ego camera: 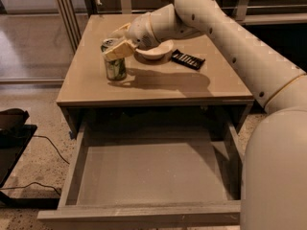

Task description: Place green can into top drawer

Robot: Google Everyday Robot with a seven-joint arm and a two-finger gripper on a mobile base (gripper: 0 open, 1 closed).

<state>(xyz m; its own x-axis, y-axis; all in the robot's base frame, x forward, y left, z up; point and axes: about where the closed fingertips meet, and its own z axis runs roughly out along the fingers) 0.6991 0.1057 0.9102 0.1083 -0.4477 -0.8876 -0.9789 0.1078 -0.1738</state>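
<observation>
The pincer (pixel 118 50) is closing around the green can (pixel 115 69) at its top, behind the top drawer (pixel 148 174). If held so high, it may tip.

Warm, rather dim indoor light comes from above and behind. The arm (pixel 230 37) throws a long, soft-edged shadow over the bench (pixel 86 87) top, reaching toward the right edge. The gripper (pixel 117 49), at the can (pixel 115 67) near the left edge, darkens a patch at the can's foot. Under the front edge the drawer (pixel 139 213) is deeply shaded at its back (its floor is flat grey, without glare).
</observation>
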